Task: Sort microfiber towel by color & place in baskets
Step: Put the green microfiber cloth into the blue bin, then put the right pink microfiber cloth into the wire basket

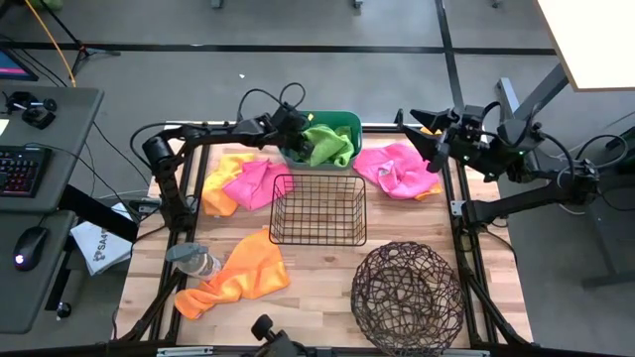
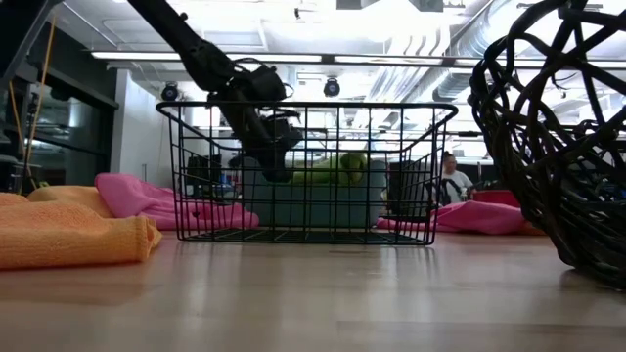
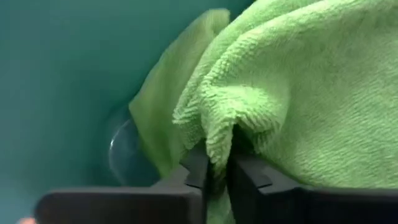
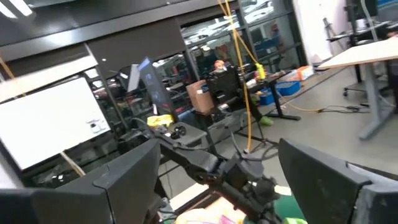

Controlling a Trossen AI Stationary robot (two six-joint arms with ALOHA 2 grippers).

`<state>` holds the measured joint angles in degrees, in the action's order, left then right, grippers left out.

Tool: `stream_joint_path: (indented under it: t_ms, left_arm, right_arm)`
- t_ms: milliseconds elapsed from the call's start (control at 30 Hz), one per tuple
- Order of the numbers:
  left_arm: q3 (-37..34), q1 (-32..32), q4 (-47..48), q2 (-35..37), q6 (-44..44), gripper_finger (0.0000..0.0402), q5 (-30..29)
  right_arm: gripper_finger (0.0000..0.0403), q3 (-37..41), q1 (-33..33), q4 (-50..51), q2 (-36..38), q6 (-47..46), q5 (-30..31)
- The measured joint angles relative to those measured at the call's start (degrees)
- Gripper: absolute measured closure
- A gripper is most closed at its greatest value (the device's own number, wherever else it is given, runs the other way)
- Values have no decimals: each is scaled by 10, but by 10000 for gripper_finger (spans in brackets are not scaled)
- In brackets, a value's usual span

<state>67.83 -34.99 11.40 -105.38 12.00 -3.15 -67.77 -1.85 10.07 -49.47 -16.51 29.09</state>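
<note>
My left gripper (image 1: pixel 298 149) is down inside the teal tub (image 1: pixel 342 121) at the table's far edge, shut on a green towel (image 1: pixel 332 144). The towel lies bunched in the tub and pokes above its rim in the low view (image 2: pixel 337 166). The black wire-grid basket (image 1: pixel 317 210) stands just in front of the tub. The round dark open-weave basket (image 1: pixel 407 293) sits near the right corner. My right gripper (image 1: pixel 429 129) hovers open above the far right, over a pink towel (image 1: pixel 397 169). My left gripper pinches a raised fold of the green towel (image 3: pixel 219 134) between its two fingers (image 3: pixel 193 168), reaching down into the tub from above. The rest of the towel bulges around the fingers and lies against the tub's teal wall (image 3: pixel 74 81).
A second pink towel (image 1: pixel 258 183) and an orange one (image 1: pixel 218 190) lie left of the black basket. Another orange towel (image 1: pixel 243 276) and a clear water bottle (image 1: pixel 193 260) are near the left front. Bare wood shows between the two wire baskets.
</note>
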Motion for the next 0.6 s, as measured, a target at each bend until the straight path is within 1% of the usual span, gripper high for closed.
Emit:
stream_joint_path:
  t_ms: [67,133,267,367,467,600]
  left_arm:
    - [23,-1,24,0,-24,338,0]
    - [52,-3,57,0,-38,303,0]
    - [123,-4,130,0,-53,233,0]
    - [176,-7,195,0,-66,189,2]
    - [222,-10,241,1,-67,158,15]
    - [267,-10,307,6,-50,141,62]
  right_arm:
    - [80,0,0,13,0,-6,13]
    - [80,0,0,34,0,-26,40]
    - [80,0,3,101,0,-89,93]
    - [80,0,18,162,0,-147,101]
    - [80,0,42,227,-4,-215,101]
    - [80,0,92,364,-15,-327,101]
